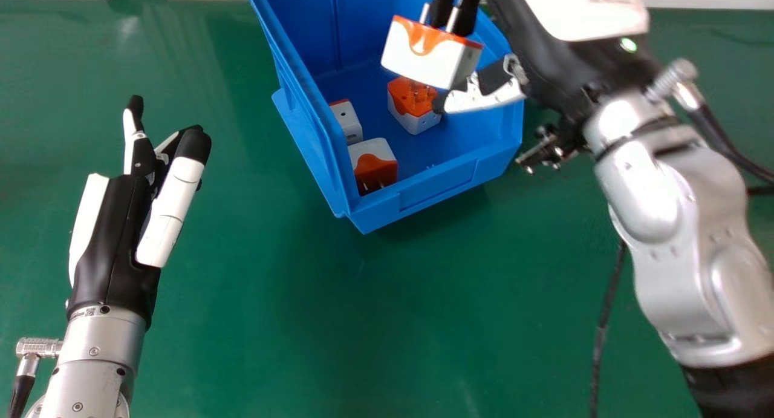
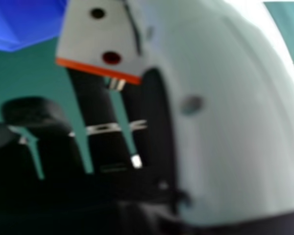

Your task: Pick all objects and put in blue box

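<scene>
The right hand [image 1: 535, 58] has its fingers pinching an adapter [image 1: 423, 56] over the blue box [image 1: 435, 185] at twelve o'clock. Placing seems in hand, calling for a lower, then release; the left hand [image 1: 112, 242], fingers loose, is at nine o'clock.

On the table [image 1: 302, 321], the box [image 1: 435, 185] holds one adapter [image 1: 417, 112] right of two other adapters [image 1: 346, 120], a fourth adapter [image 1: 423, 58] above.

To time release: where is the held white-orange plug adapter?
The adapter is at the head view's upper middle, in the right hand, over the blue plastic box.
</scene>
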